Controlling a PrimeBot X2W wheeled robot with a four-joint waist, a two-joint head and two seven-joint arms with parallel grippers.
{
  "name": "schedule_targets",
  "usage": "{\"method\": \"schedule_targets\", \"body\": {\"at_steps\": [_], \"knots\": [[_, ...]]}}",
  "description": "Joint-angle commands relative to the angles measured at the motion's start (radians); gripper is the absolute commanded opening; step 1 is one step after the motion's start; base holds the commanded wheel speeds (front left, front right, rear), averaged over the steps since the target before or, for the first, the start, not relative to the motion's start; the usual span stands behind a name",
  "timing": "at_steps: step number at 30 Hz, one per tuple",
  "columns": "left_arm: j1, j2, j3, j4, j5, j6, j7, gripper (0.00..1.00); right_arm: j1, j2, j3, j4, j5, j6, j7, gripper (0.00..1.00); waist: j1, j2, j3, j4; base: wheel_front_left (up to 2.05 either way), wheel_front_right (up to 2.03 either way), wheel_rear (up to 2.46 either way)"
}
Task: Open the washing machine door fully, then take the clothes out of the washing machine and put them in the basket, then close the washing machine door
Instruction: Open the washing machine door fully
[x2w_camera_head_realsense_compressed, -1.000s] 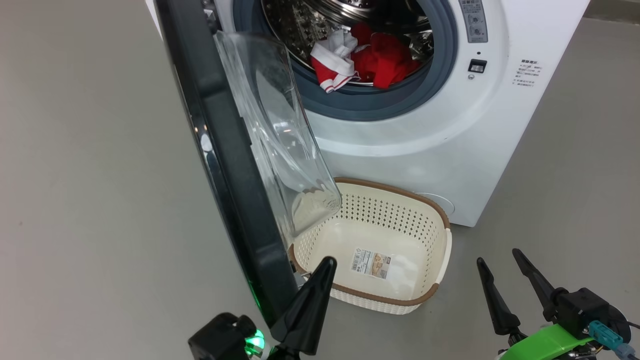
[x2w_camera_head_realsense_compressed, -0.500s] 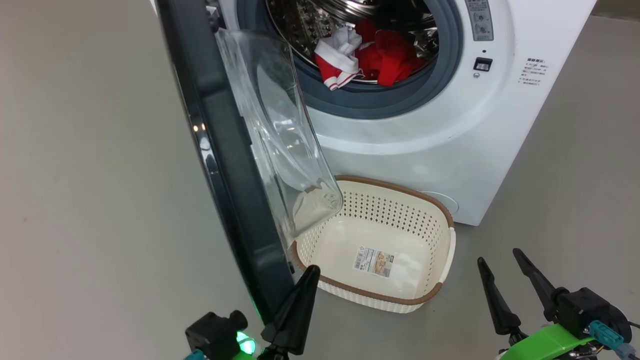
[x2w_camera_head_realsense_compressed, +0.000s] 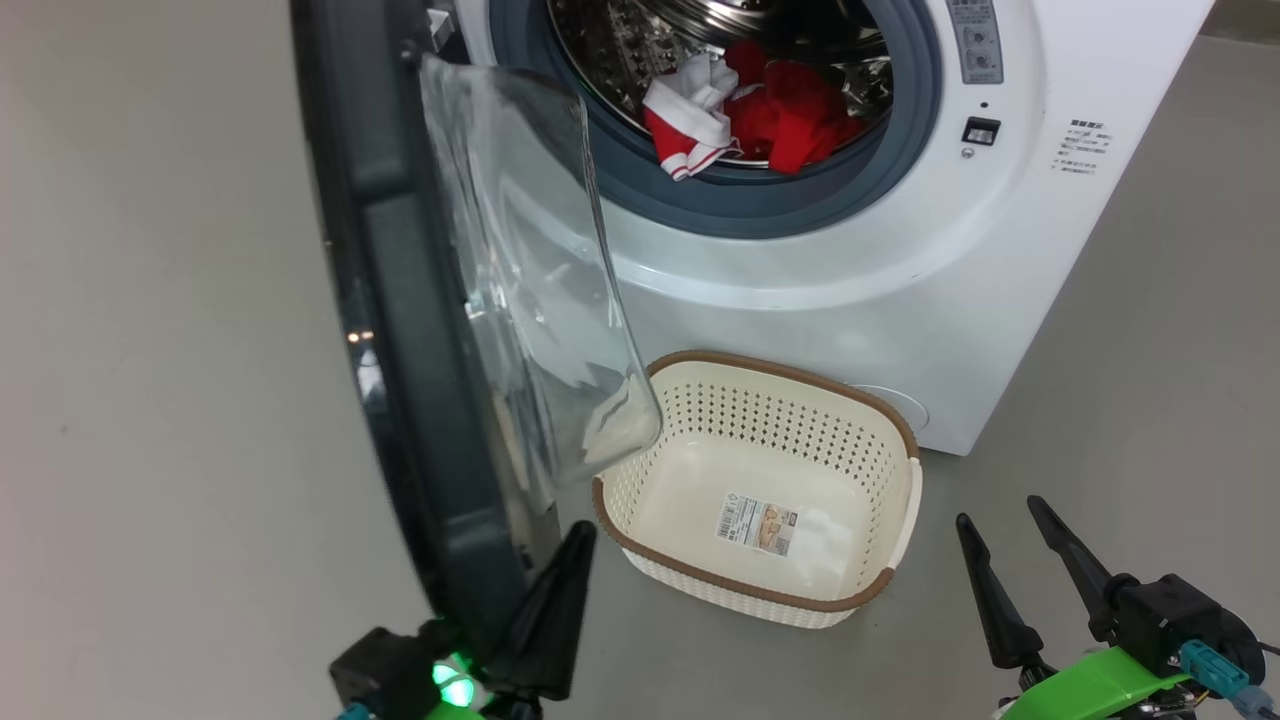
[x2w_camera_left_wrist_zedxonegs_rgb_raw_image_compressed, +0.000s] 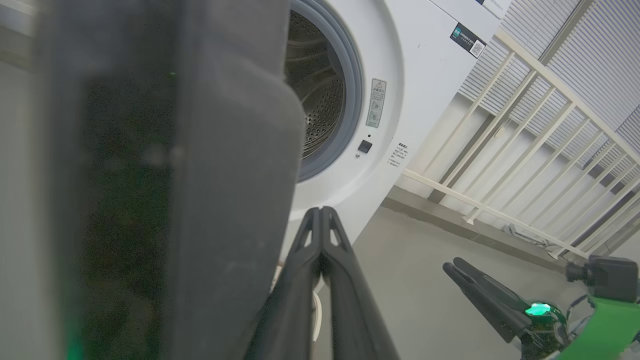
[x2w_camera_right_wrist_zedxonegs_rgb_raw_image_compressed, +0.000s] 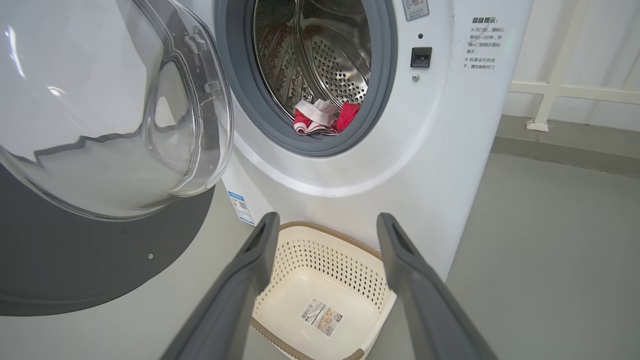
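Note:
The washing machine (x2w_camera_head_realsense_compressed: 820, 300) stands with its door (x2w_camera_head_realsense_compressed: 400, 300) swung out to the left, the clear glass bowl (x2w_camera_head_realsense_compressed: 530, 280) facing the drum. Red and white clothes (x2w_camera_head_realsense_compressed: 760, 115) lie in the steel drum, and show as clothes (x2w_camera_right_wrist_zedxonegs_rgb_raw_image_compressed: 322, 117) in the right wrist view. The cream basket (x2w_camera_head_realsense_compressed: 700, 480) sits empty on the floor before the machine. My left gripper (x2w_camera_head_realsense_compressed: 578, 532) is shut, its fingers (x2w_camera_left_wrist_zedxonegs_rgb_raw_image_compressed: 320, 235) lying against the inner side of the door's lower rim (x2w_camera_left_wrist_zedxonegs_rgb_raw_image_compressed: 175, 175). My right gripper (x2w_camera_head_realsense_compressed: 998, 515) hangs open at the lower right, apart from the basket (x2w_camera_right_wrist_zedxonegs_rgb_raw_image_compressed: 320, 280).
Grey floor surrounds the machine on both sides. A white railing (x2w_camera_left_wrist_zedxonegs_rgb_raw_image_compressed: 525, 150) runs behind and to the right of the machine. The door's black rim fills the room left of the basket.
The door has swung further out to the left, and my shut left gripper has moved left and down along its lower rim. The right gripper has kept its place.

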Motion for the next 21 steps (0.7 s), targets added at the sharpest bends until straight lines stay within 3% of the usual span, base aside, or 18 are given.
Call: {"method": "schedule_targets", "body": {"at_steps": [1,21], "knots": [[-0.001,0.014,0.081,-0.031,0.011,0.029,-0.006,0.00,-0.027,-0.017,0.022,-0.028,-0.001,0.005,-0.012,1.00,0.0000,-0.0001,0.001,0.008,0.00,0.00,0.00],[0.112,0.014,0.305,-0.089,0.074,0.072,-0.006,0.00,-0.018,-0.011,0.023,-0.030,-0.004,0.005,-0.012,1.00,0.0000,-0.0001,-0.009,0.058,0.00,0.00,0.00]]}}
